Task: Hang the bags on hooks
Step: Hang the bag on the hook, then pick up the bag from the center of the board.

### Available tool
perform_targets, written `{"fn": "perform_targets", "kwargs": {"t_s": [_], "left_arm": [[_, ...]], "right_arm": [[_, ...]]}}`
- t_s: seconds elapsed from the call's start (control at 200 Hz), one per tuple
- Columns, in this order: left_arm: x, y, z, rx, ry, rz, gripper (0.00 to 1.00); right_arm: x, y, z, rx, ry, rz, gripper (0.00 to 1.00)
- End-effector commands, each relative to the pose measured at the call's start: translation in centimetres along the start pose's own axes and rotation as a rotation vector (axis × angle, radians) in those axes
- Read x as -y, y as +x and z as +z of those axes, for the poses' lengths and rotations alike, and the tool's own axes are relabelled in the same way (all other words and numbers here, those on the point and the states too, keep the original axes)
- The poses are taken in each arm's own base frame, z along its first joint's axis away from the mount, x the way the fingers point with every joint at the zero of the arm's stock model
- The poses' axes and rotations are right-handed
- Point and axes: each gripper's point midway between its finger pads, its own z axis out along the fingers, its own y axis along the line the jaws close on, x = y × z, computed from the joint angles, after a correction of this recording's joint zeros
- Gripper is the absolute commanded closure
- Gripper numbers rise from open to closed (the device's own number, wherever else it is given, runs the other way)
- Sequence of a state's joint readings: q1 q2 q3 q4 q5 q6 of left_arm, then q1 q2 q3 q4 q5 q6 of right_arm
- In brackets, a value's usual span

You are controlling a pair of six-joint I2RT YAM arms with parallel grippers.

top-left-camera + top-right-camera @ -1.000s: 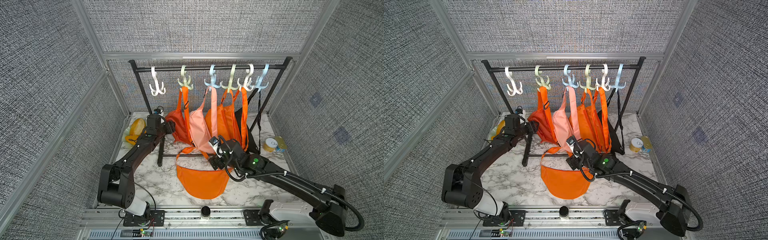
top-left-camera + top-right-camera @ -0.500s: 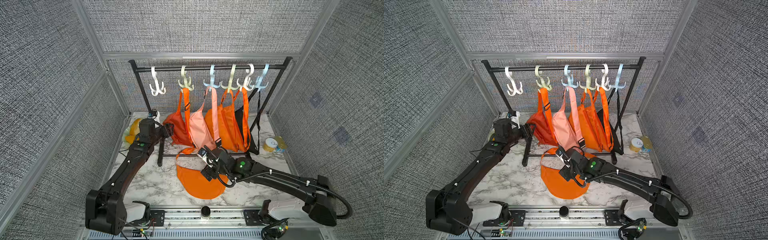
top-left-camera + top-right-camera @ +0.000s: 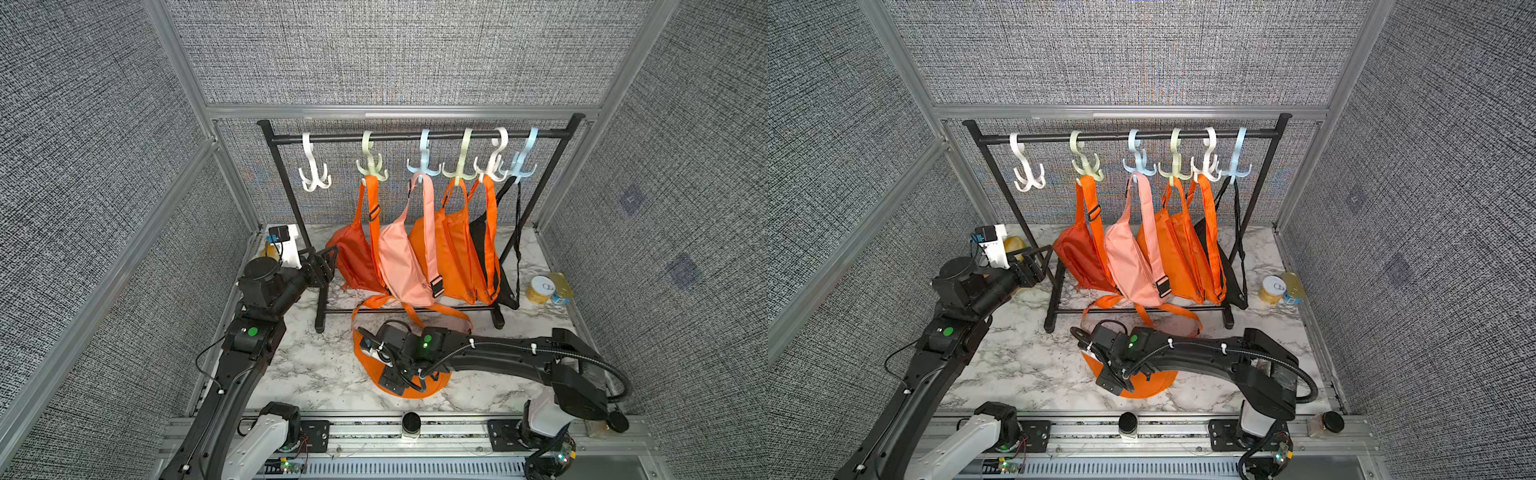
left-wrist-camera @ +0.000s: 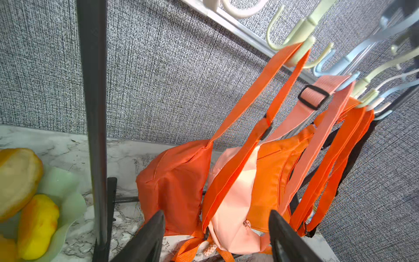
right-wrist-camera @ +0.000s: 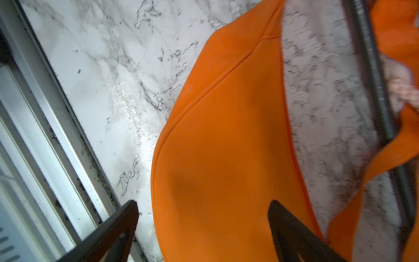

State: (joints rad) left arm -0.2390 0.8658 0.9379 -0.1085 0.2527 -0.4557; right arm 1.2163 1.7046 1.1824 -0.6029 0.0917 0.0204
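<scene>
Item: one orange bag [image 3: 415, 390], a crescent-shaped sling type, lies flat on the marble bench [image 3: 316, 370] in front of the black garment rack [image 3: 415, 136] and on no hook; its strap [image 3: 441, 310] is looped back toward the rack's foot rail. Right claw [image 5: 203, 203]: fingers apart, empty, poised over the bag's body; contact cannot be told. Left claw [image 4: 216, 212]: fingers apart, empty, held just beside the rack's left post, facing the hung bags. Rack rail: six multi-prong hooks. The white hook [image 3: 313, 174] at the left end is bare. The others carry a dark orange bag [image 3: 353, 257], a pink bag [image 3: 399, 266], two orange bags [image 3: 451, 257] and a black bag [image 3: 478, 241]. Sundries: two tins [image 3: 540, 289] at the bench's right rear, and a pale green dish [image 4: 68, 204] of yellow fruit [image 4: 36, 224] at its left rear.
</scene>
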Motion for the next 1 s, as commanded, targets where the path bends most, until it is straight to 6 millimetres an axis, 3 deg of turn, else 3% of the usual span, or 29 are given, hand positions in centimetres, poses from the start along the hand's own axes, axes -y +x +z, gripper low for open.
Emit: {"fn": "perform_targets", "kwargs": {"t_s": [0.0,0.185,0.31,0.46,0.51,0.635,0.73,0.996], "left_arm": [[-0.1,0.0,-1.1,0.014,-0.016,0.016,0.28],[0.5,-0.3,-3.3,0.076,0.002,0.032,0.28],[0.6,-0.2,-4.6,0.105,0.004,0.039,0.28],[-0.2,-0.1,-5.1,0.123,-0.046,0.047,0.28],[-0.8,0.0,-4.9,0.123,-0.069,0.05,0.28],[-3.9,0.1,-3.6,0.128,-0.218,0.033,0.28],[-4.7,-0.7,-2.1,0.142,-0.252,0.052,0.28],[-7.0,-4.1,1.4,0.203,-0.355,0.104,0.28]], "right_arm": [[-1.0,0.4,1.1,-0.048,-0.027,0.035,0.13],[-2.5,0.1,3.3,-0.075,-0.047,0.045,0.2],[-2.3,0.4,4.5,-0.092,-0.022,0.078,0.24],[-2.2,0.8,5.7,-0.118,0.008,0.109,0.43],[-2.2,1.1,6.0,-0.128,0.015,0.116,0.52],[-2.0,1.3,6.2,-0.126,0.03,0.138,0.84],[-2.2,1.1,5.6,-0.097,0.024,0.153,0.97],[-2.5,-1.4,1.6,0.079,-0.026,0.175,1.0]]}}
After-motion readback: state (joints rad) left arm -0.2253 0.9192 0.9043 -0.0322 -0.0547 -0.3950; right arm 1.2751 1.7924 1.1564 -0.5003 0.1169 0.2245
